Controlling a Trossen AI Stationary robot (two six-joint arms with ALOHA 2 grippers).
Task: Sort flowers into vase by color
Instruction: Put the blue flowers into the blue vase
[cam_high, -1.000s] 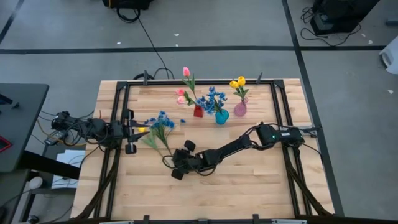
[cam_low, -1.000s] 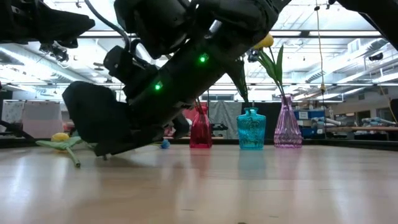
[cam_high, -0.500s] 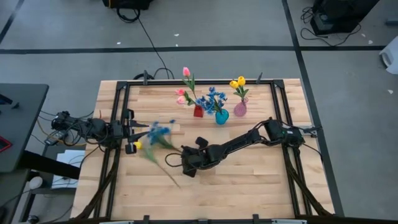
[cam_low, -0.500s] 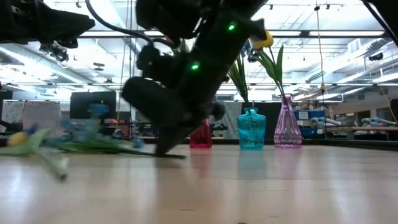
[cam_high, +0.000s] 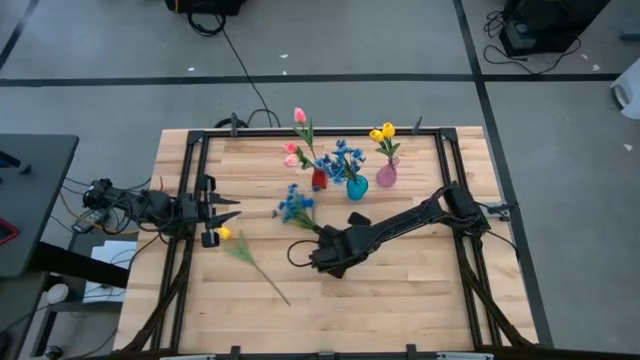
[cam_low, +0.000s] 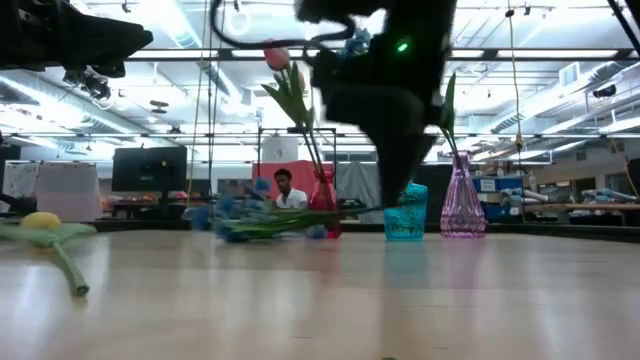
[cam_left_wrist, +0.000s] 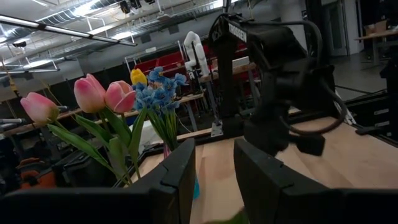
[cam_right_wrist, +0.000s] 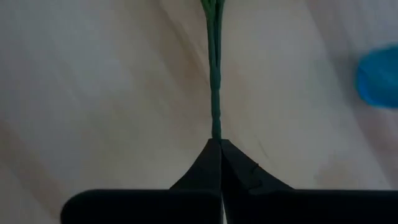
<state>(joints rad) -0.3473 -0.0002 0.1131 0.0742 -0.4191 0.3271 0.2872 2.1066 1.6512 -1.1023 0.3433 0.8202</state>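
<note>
My right gripper (cam_high: 325, 242) is shut on a spray of small blue blossoms (cam_high: 295, 205) in the middle of the table, in front of the vases. The low view shows that spray (cam_low: 258, 220) lying about level, low over the wood. A yellow tulip (cam_high: 222, 234) lies flat on the table at the left, its stem (cam_high: 262, 272) running toward the near edge. My left gripper (cam_high: 218, 214) waits open at the left edge, just beyond the tulip's head. Pink tulips stand in the red vase (cam_high: 319, 180), blue sprays in the teal vase (cam_high: 356, 188) and yellow tulips in the pink vase (cam_high: 386, 176). My right gripper pinches the blue spray's thin green stem (cam_right_wrist: 215, 127) near its bare end, between the two fingertips. The fingers come from the table's right, slanting down, and the stem runs on straight ahead of them. The blossom end (cam_high: 295, 205) points far-left; whether it touches the table, I cannot tell.
The three vases stand close together in a row near the far edge, just beyond the held spray. Black rails (cam_high: 190, 180) run along the table's left and right sides. Bare wood (cam_high: 400, 290) lies toward the near edge. A person (cam_low: 285, 188) sits in the room behind the table.
My right gripper has moved toward the table's right and a little toward the far edge, drawing the blue spray by its stem away from the left gripper. The yellow tulip was swept toward the near edge and turned, and now lies still.
</note>
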